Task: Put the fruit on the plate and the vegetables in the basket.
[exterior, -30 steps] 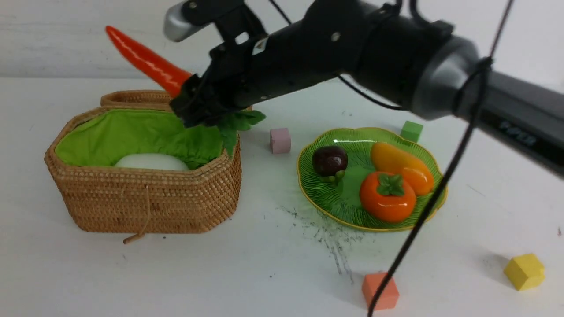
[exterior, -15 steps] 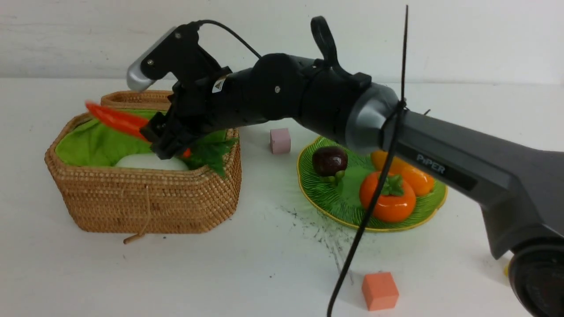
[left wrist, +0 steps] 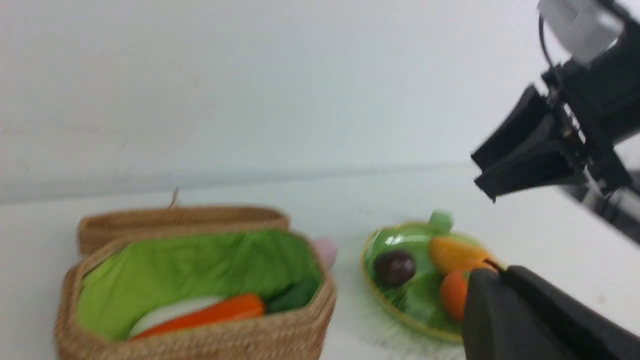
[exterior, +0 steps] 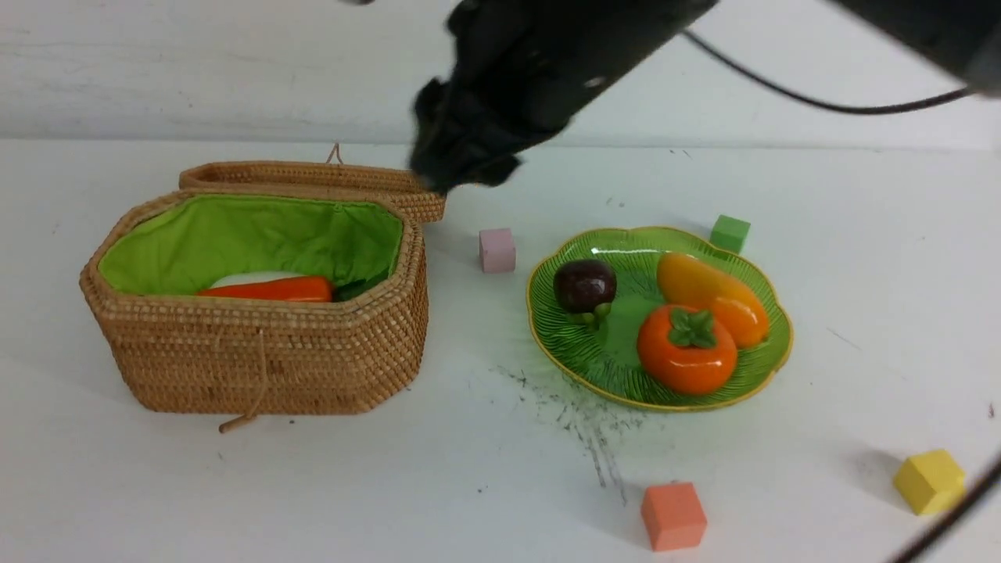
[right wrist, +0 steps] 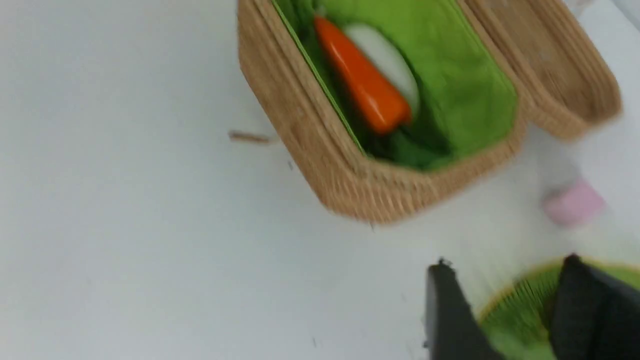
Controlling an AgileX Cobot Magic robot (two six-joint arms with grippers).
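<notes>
The carrot (exterior: 266,289) lies in the basket (exterior: 258,352) on the left beside the radish (right wrist: 385,82), and the mangosteen (exterior: 585,286), mango (exterior: 712,297) and persimmon (exterior: 687,348) sit on the plate (exterior: 575,344) to its right. The right pincer (right wrist: 505,310) hangs above the counter (exterior: 469,469), its jaws apart and empty; the left pincer (left wrist: 500,300) looks shut, holding nothing. Sorting seems finished, so next I judge only a clear retreat is needed.

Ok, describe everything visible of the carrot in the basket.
The long glossy orange toy carrot lies on its side inside the octagonal tan wicker basket with bright green cloth lining. It rests against the white oblong radish, on the side nearer the robot. Its dark green leafy top sits at its thick end. No fingers touch it.
</notes>
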